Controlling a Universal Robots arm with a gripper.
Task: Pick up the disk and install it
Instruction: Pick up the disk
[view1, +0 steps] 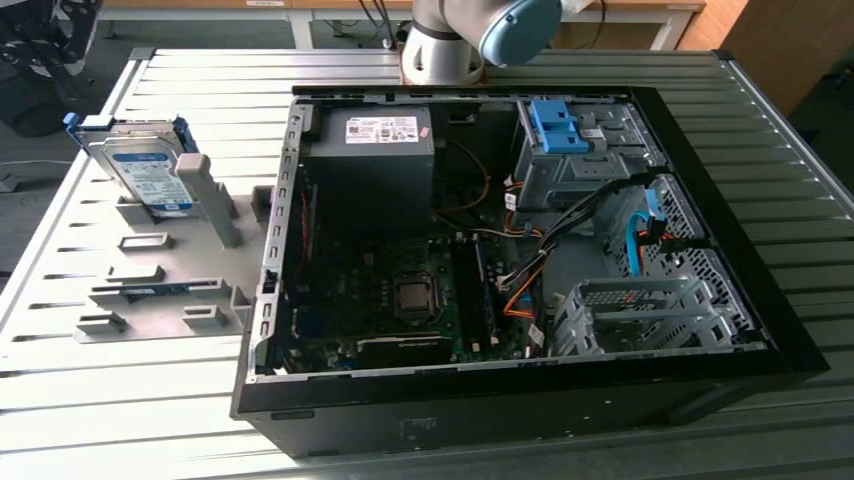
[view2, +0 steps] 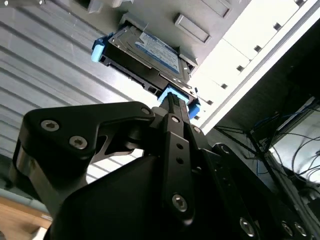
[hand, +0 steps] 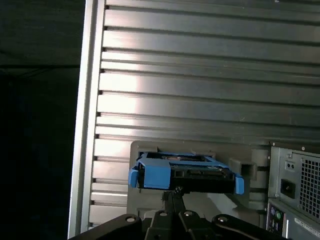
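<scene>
The pick-up looks unstarted: the black gripper (view2: 172, 100), fingertips together on nothing, points at the silver blue-framed disk (view1: 140, 170) standing in its grey rack (view1: 174, 300), so grasping needs them parted.

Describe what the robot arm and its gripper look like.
In the exterior view the arm has a rounded silver-grey joint with a light blue cap. In both wrist views the gripper is matte black, built of flat angular links held by round silver screw heads.

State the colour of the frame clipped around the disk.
Blue; the frame around the disk shows best in the first wrist view.
</scene>
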